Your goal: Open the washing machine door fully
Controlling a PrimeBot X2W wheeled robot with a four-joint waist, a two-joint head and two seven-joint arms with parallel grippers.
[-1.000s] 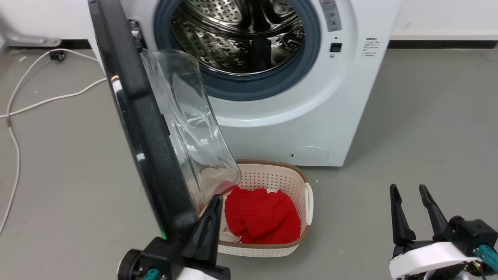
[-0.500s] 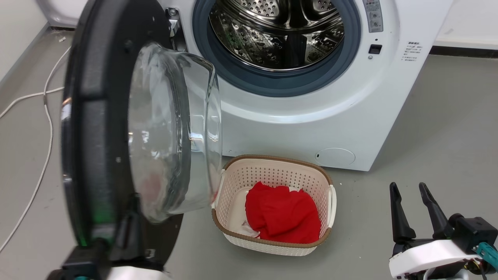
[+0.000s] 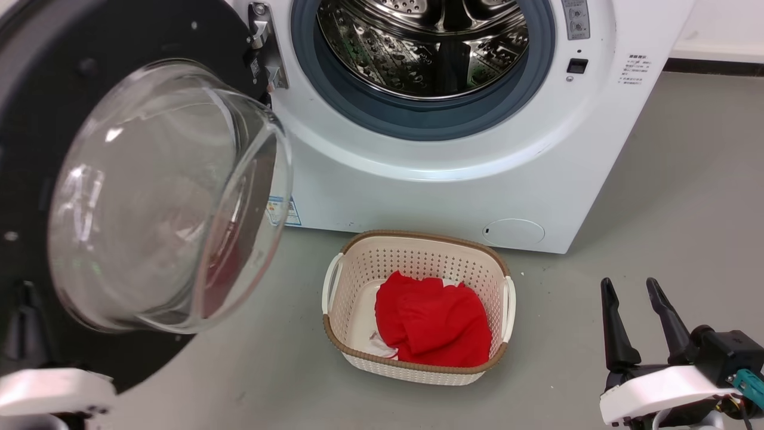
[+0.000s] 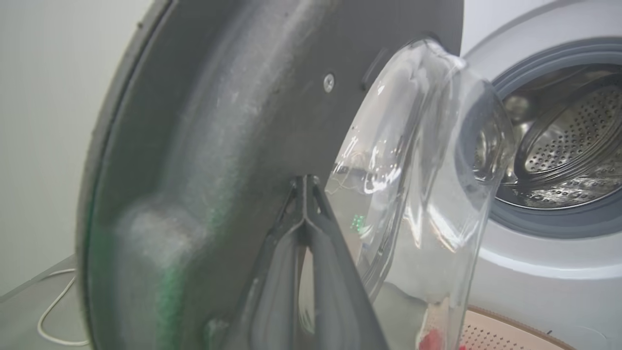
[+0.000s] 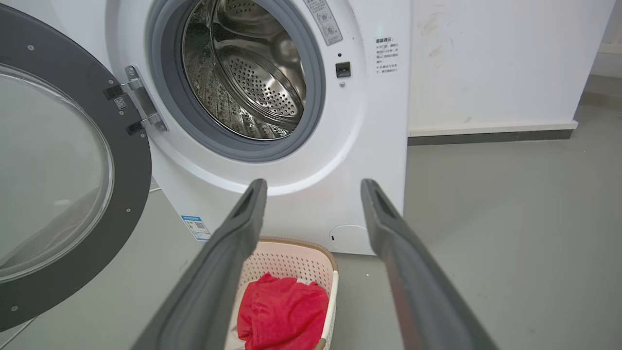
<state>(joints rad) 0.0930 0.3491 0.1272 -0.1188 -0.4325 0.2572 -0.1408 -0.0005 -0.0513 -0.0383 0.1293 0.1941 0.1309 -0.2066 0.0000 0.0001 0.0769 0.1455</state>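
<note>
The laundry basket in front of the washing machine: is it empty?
No, a crumpled red cloth lies inside the cream laundry basket in the head view.

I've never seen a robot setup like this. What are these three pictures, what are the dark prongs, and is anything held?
One wheeled robot with two arms took all three. The head camera looks down at a white washing machine, its round door swung open, and a laundry basket of red cloth on the floor. The other two cameras sit on the wrists. The prongs are gripper fingers: the left gripper, shut, touches the door's inner face; the right gripper is open and holds nothing.
</note>
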